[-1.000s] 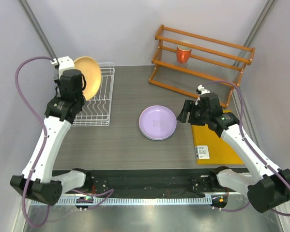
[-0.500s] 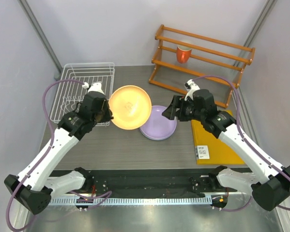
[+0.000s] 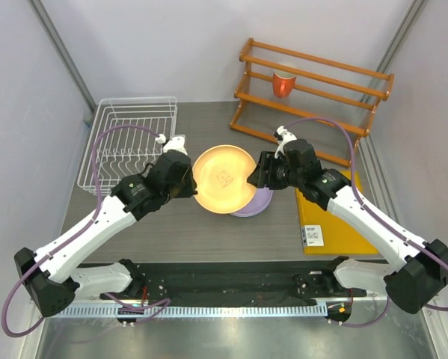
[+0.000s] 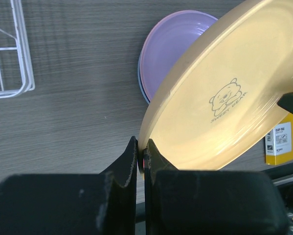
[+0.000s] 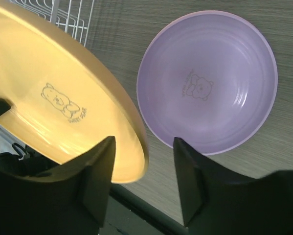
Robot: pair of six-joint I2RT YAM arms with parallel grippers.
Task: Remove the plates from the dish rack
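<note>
The orange-yellow plate [image 3: 224, 178] hangs tilted above the table's middle. My left gripper [image 3: 188, 187] is shut on its left rim, and the left wrist view shows the thin rim pinched between the jaws [image 4: 140, 147]. My right gripper [image 3: 257, 173] is open and straddles the plate's right rim [image 5: 144, 142] without clamping it. The lilac plate [image 5: 210, 83] lies flat on the table below, mostly covered in the top view [image 3: 258, 206]. A blue rim [image 4: 141, 88] peeks out beneath it. The white wire dish rack [image 3: 134, 101] stands at the back left with no plates showing in it.
An orange wooden shelf [image 3: 313, 82] holding an orange-red cup [image 3: 283, 84] stands at the back right. A yellow flat board [image 3: 332, 224] lies under my right arm. The rack's corner [image 4: 24, 58] is close to my left hand.
My left arm carried the orange-yellow plate out of the rack and rightward over the lilac plate. My right gripper moved left to the plate's right rim, and its jaws narrowed a little.
</note>
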